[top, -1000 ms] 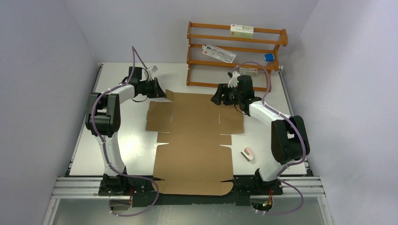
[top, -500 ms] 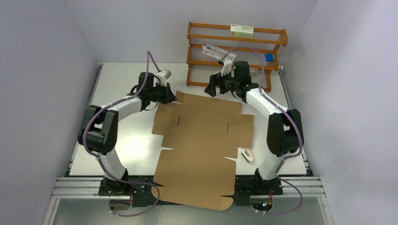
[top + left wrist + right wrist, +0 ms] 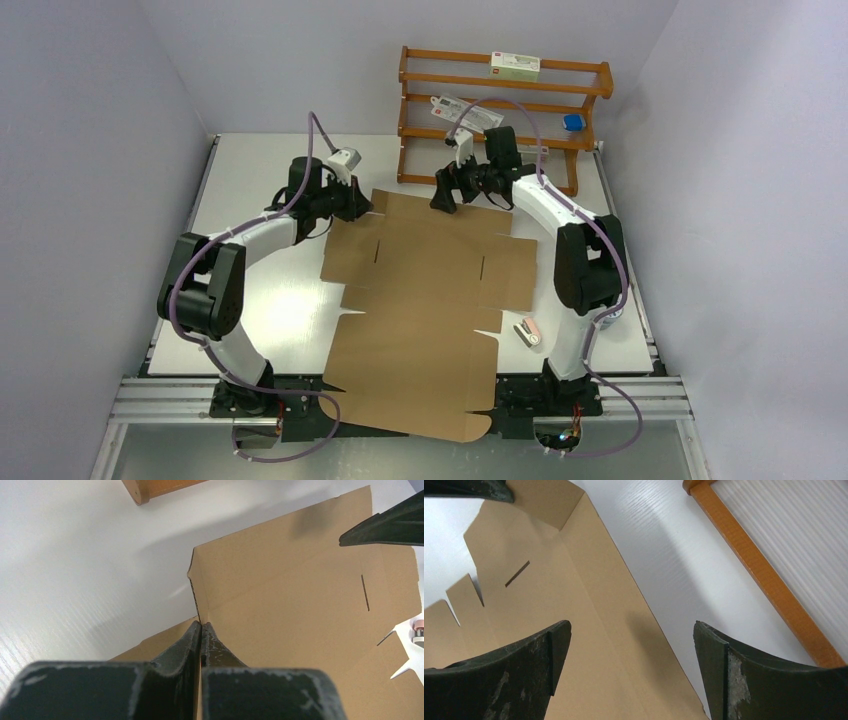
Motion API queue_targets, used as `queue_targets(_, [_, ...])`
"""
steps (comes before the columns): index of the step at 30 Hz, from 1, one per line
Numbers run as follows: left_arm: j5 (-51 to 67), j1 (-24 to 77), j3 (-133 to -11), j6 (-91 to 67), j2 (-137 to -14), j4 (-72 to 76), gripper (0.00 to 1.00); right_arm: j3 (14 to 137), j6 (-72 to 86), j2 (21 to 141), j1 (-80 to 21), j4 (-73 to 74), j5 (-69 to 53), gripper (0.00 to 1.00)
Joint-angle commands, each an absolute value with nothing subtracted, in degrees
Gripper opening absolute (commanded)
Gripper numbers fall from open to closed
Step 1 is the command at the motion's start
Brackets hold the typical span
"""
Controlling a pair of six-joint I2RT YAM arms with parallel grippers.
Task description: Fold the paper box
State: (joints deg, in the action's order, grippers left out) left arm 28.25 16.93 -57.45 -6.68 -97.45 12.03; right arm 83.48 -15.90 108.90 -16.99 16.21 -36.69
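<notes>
The paper box [image 3: 425, 300] is a flat brown die-cut sheet with its far end held up off the white table, slightly askew. My left gripper [image 3: 362, 205] is shut on the sheet's far left corner flap. In the left wrist view its fingertips [image 3: 201, 626] pinch the raised cardboard edge [image 3: 290, 595]. My right gripper [image 3: 445, 195] hangs open just above the sheet's far edge. In the right wrist view its jaws [image 3: 631, 630] stand wide apart over the cardboard [image 3: 574, 605], holding nothing.
A wooden rack [image 3: 500, 110] stands at the back, close behind the right gripper, holding a white-green carton [image 3: 514, 66], a flat packet [image 3: 465, 112] and a blue item [image 3: 572, 122]. A small pink-white object [image 3: 529, 330] lies right of the sheet. The sheet's near end overhangs the front rail.
The right gripper has opened wider and moved left and back toward the rack. The left gripper, still shut on the corner, has shifted right, and the sheet has slid and turned with it.
</notes>
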Motion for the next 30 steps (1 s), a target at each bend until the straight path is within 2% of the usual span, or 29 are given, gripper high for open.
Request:
queue_targets(1, [30.54,16.7,-56.42,-6.14,-95.03,18.47,0.05,85.71,-21.82,110.03,-17.58,19.49,-37.33,0.9])
queue_targets(6, [31.12,16.79,-56.16,-5.27,-93.52,19.34,0.05,89.38,-26.6,113.72,-17.39,23.77,-40.03,0.71])
queue_targets(15, [30.59,16.79,-55.72,-4.44,-92.55,20.68,0.05,98.47,-36.79,119.93,-17.4,36.21,-45.45,0.52])
queue_targets(19, [30.16,16.76,-56.75,-4.68,-94.78,20.8,0.05,98.48,-37.97,118.78,-17.47,37.69,-43.74,0.2])
queue_targets(23, [30.44,16.79,-56.03,-6.34,-96.24,23.58,0.05,96.37,-38.72,115.42,-17.69,37.36,-41.67,0.04])
queue_targets(30, [30.36,17.3,-54.7,-6.96,-96.36,25.3,0.09,90.31,-41.98,109.22,-21.32,33.54,-31.67,0.0])
